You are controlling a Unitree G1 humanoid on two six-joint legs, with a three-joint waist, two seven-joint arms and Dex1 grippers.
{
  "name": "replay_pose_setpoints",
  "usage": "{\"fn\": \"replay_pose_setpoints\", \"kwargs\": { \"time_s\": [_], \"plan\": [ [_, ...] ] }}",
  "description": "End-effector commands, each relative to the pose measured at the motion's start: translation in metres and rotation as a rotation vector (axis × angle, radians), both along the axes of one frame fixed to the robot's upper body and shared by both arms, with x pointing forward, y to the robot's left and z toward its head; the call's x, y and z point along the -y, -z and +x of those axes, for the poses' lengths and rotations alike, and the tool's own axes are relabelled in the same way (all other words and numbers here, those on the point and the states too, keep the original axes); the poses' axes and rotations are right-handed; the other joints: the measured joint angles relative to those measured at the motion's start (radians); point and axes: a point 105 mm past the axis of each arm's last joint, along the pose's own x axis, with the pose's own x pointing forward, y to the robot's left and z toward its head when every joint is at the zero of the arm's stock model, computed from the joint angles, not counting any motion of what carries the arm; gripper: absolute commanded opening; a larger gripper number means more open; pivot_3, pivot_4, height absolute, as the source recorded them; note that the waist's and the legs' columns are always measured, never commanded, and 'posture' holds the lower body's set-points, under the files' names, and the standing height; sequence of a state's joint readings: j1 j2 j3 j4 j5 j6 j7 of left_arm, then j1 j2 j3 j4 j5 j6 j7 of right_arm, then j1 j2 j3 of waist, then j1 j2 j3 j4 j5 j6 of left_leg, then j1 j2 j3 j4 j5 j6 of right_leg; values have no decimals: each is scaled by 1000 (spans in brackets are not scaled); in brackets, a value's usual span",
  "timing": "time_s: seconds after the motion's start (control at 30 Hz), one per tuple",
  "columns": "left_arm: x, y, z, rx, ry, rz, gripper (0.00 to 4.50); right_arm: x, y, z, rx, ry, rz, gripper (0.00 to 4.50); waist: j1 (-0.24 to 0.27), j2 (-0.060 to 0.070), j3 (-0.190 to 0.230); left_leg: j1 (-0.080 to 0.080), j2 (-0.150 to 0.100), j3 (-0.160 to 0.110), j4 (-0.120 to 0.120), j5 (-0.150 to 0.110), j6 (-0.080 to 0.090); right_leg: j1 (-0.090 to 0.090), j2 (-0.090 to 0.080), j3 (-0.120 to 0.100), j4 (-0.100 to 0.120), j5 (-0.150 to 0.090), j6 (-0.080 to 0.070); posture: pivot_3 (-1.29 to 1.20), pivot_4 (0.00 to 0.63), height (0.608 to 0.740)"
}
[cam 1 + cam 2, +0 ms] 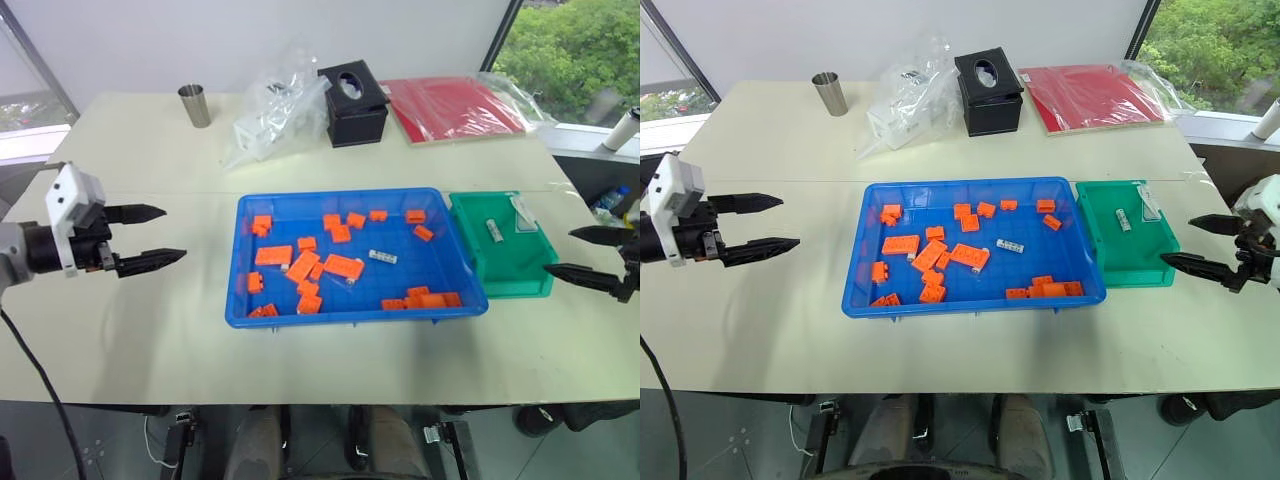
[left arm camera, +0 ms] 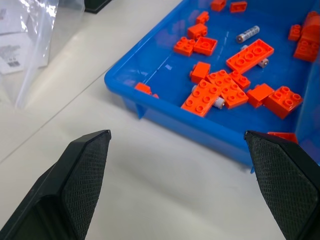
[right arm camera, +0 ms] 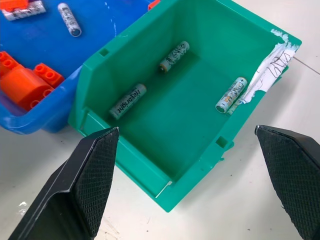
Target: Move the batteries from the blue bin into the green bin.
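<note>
Batteries (image 3: 128, 100), three in number, lie on the floor of the green bin (image 3: 107, 75), apart from one another; one rests against a torn paper label (image 3: 270, 72) at the bin's right wall. Further batteries remain in the blue bin (image 1: 243, 262): one (image 1: 382, 257) lies bare near the tray's middle, and in the left wrist view two more show only as pale ends (image 2: 218, 102) poking from under orange building blocks (image 1: 342, 266), their bodies hidden. How many others are buried beneath the blocks cannot be told. In the right wrist view the blue bin is cut off by the frame edge, with two batteries (image 3: 69, 19) visible on its floor near the green bin. The green bin stands just beside the blue bin's right end, the rims touching or nearly so.

The left gripper (image 1: 150, 236) hangs over bare table (image 1: 130, 340), well apart from the blue bin's left wall, its two black fingers (image 2: 85, 175) spread wide and holding nothing. The right gripper (image 1: 1193, 243) hangs just beside the green bin's right side, fingers (image 3: 95, 175) likewise spread wide, empty, touching neither bin.

At the table's far side stand a metal cup (image 1: 195, 105), a crumpled clear plastic bag (image 1: 275, 110), a black tissue box (image 1: 353, 103) and a red packet in clear wrap (image 1: 455, 107).
</note>
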State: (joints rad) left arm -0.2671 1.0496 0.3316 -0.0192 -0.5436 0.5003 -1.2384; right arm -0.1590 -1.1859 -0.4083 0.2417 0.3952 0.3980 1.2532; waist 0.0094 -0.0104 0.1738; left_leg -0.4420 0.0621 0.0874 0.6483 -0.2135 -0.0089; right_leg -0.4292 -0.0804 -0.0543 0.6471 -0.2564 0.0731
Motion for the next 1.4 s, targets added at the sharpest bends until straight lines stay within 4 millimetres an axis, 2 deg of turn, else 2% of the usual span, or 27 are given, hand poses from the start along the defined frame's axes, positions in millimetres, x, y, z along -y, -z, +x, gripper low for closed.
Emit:
{"fn": "replay_pose_setpoints", "kwargs": {
  "time_s": [0.03,0.5,0.63,0.7,0.77,0.87,0.97,1.03,1.1,1.2,1.23,1.4],
  "plan": [
    [2,-12,-6,51,18,17,4500,-1,-11,2,42,-10,-5,4477,0,0,0,0,0,0,0,0,0,0,0,0,0,0,0,0,150,736],
    [9,-10,-7,51,29,-18,4500,-2,-18,10,36,-7,-1,4477,-1,0,0,0,0,0,0,0,0,0,0,0,0,0,0,0,150,736],
    [11,-11,-8,55,28,-28,4500,-8,-27,16,67,-32,-27,4477,-1,0,0,0,0,0,0,0,0,0,0,0,0,0,0,0,150,736],
    [13,-12,-8,55,30,-33,4500,-18,-34,23,93,-59,-27,4477,-1,1,0,0,0,0,0,0,0,0,0,0,0,0,0,0,150,736],
    [17,-12,-9,55,50,-39,4500,-40,-44,31,118,-130,-9,4477,-3,1,0,0,0,0,0,0,0,0,0,0,0,0,0,0,150,736],
    [25,-11,-13,38,89,-45,4500,-91,-59,46,156,-272,39,4477,-17,1,1,0,0,0,0,0,0,-1,1,0,1,0,0,0,150,736],
    [32,-9,-18,26,127,-41,4500,-142,-63,56,157,-394,61,4477,-28,1,1,0,1,-1,-1,0,0,-1,1,0,1,1,2,0,150,736],
    [37,-7,-21,24,149,-37,4500,-182,-58,62,146,-489,46,4477,-27,2,1,0,1,0,-1,0,0,-2,1,0,2,1,2,0,150,736],
    [39,-6,-22,24,157,-33,4500,-209,-53,64,128,-550,44,4477,-24,2,1,-1,1,0,-1,0,0,-2,1,0,3,1,2,0,150,736],
    [48,1,-31,-6,209,-24,4500,-283,-25,78,77,-654,32,4477,-23,1,1,-2,0,0,0,0,0,-3,1,0,3,2,2,0,150,736],
    [50,3,-34,-13,222,-13,4500,-297,-19,83,67,-656,27,4477,-28,1,1,-2,0,0,0,0,0,-3,1,0,3,2,2,0,150,736],
    [62,7,-41,-18,256,-10,4500,-342,10,99,-20,-608,24,4477,-13,0,1,-4,0,-1,0,0,0,-4,0,0,5,2,2,0,150,736]
  ]
}}
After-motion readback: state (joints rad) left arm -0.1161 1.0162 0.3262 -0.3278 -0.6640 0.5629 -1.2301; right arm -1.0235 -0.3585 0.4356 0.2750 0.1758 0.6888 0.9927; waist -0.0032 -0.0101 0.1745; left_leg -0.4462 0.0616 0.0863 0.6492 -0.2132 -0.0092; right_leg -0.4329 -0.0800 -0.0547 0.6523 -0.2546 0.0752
